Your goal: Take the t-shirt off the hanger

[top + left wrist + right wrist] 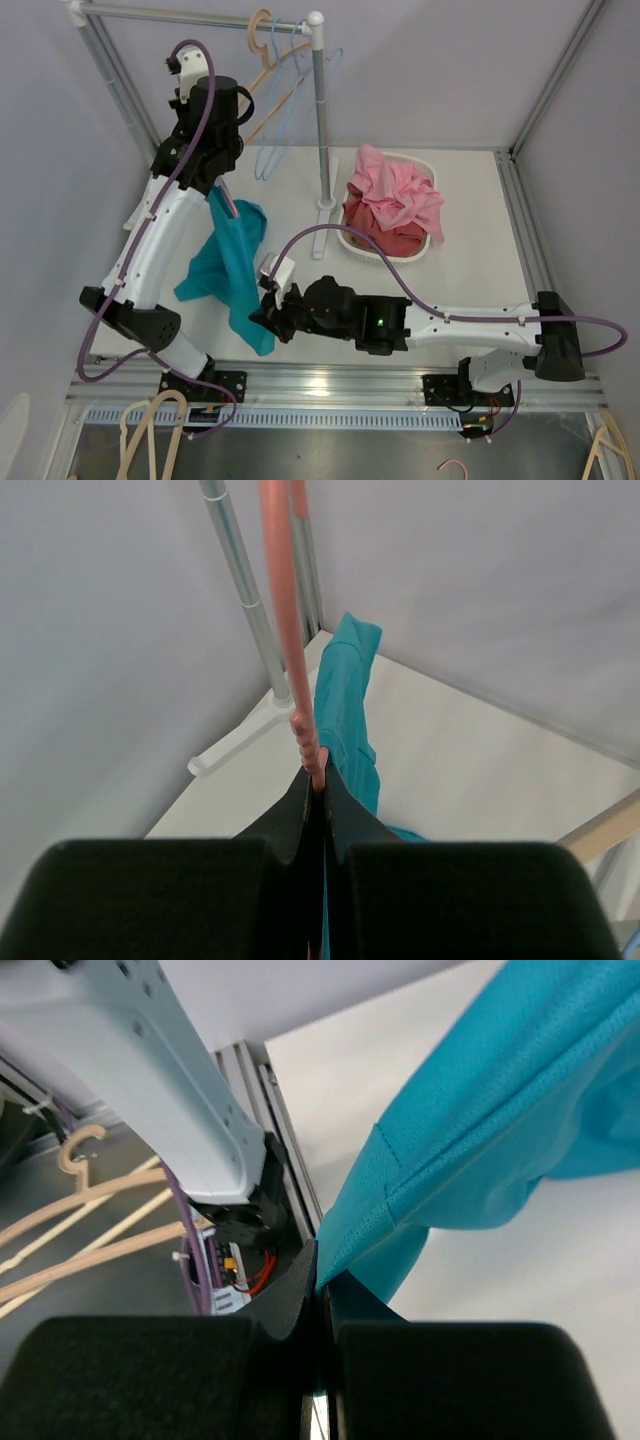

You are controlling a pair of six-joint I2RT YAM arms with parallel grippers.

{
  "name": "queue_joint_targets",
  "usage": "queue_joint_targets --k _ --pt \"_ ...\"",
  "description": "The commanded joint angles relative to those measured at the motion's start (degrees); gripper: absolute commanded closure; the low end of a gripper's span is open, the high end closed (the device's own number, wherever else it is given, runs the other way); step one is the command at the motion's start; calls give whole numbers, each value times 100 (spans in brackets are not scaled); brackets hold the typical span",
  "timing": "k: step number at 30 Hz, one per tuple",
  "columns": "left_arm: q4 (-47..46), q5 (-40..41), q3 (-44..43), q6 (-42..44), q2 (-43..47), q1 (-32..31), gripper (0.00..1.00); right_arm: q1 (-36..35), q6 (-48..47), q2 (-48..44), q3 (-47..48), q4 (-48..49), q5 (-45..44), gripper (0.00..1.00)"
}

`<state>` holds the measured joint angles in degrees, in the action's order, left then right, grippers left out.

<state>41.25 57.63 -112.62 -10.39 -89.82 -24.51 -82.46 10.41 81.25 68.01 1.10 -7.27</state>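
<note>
T-shirt (232,262): teal, draped left of centre, long axis running from upper left down toward desk (440,290) | hanger (283,610): pink, clamped in left fingers (300,805), seemingly inside shirt top | right fingers (298,1280): pinched on lower hem, below hanger grip in frame.

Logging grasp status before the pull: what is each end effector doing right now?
Left end effector: closed on the pink hanger.
Right end effector: closed on the teal t-shirt.
</note>
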Motion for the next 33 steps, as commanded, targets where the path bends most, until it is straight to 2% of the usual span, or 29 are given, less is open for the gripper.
queue_joint_targets --k 1,5,7,9,15,18,22,25,28,30,33 --pt "-110 -41 -943 90 -97 69 99 -104 373 30 -314 178 6 100" --pt "461 -225 -1280 -128 -63 69 99 -17 339 382 -333 259 -29 100" --pt "891 -672 -1298 -383 87 35 99 106 225 548 -69 145 -47 100" --pt "1795 -1154 -1219 -936 419 -79 99 395 23 628 324 -48 -47 100" --pt "2648 -2271 -34 -1438 1746 -396 99 1318 -522 786 1336 -628 137 100" --pt "2992 -2510 563 -1553 2283 -458 99 1583 -619 796 1548 -760 147 100" --pt "3204 -3080 1127 -1597 3442 -476 99 2126 -410 901 1645 -901 313 100" --pt "3537 -2890 962 -1554 3725 -467 99 2225 -321 910 1672 -1121 349 100" --pt "3513 -2354 882 -1370 3770 -467 99 2234 -251 480 1444 -1103 121 100" --pt "3381 -2054 899 -1282 3735 -449 99 2278 -268 261 1627 -1322 -107 100" --pt "2925 -2070 952 -1053 3612 -179 99 2287 -513 -135 2205 -1673 -519 100"
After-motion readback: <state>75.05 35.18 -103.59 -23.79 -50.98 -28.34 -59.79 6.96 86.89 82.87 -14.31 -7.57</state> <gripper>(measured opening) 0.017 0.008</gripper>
